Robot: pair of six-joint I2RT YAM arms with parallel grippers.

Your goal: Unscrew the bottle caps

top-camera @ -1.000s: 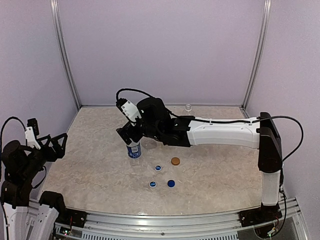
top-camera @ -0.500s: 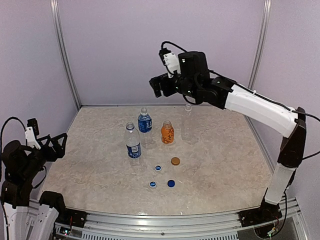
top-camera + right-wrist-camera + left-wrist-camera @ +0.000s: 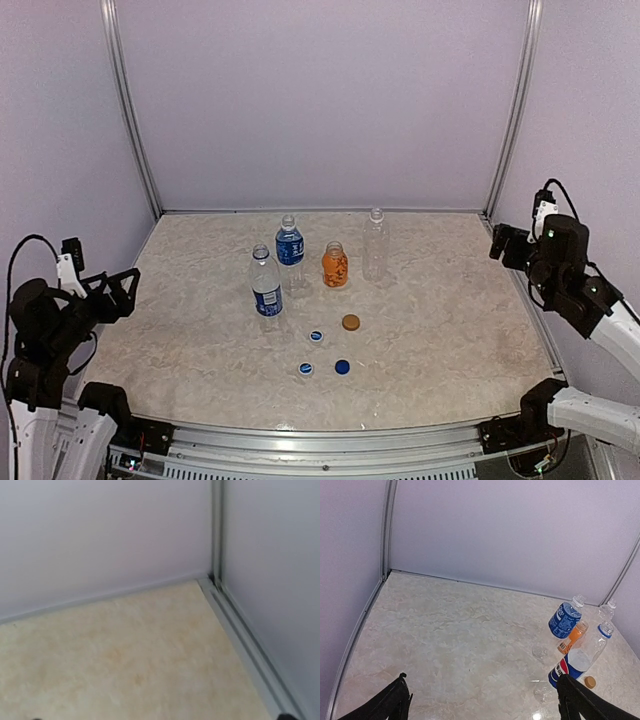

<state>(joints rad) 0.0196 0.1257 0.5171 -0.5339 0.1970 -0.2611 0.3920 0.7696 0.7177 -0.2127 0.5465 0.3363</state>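
Note:
Four bottles stand mid-table: a clear one with a blue label (image 3: 266,290), a second blue-labelled one (image 3: 290,250), a short orange one (image 3: 335,266) and a clear unlabelled one (image 3: 375,245). Their necks look bare. Several loose caps lie in front: an orange cap (image 3: 350,322) and three blue ones (image 3: 316,336). My left gripper (image 3: 112,290) is open and empty at the far left, well away from the bottles. My right gripper (image 3: 500,243) is drawn back at the right edge and open. The left wrist view shows the bottles at its right (image 3: 566,618). The right wrist view shows only table and wall.
Pale walls with metal corner posts (image 3: 512,110) close in the marble table (image 3: 450,330). A metal rail (image 3: 330,440) runs along the near edge. The right wrist camera faces the table's back right corner (image 3: 212,577).
My right arm has pulled away from the near blue-labelled bottle, swung up over the bottles and folded back to the right edge. The bottles now stand uncovered. The left arm has barely moved.

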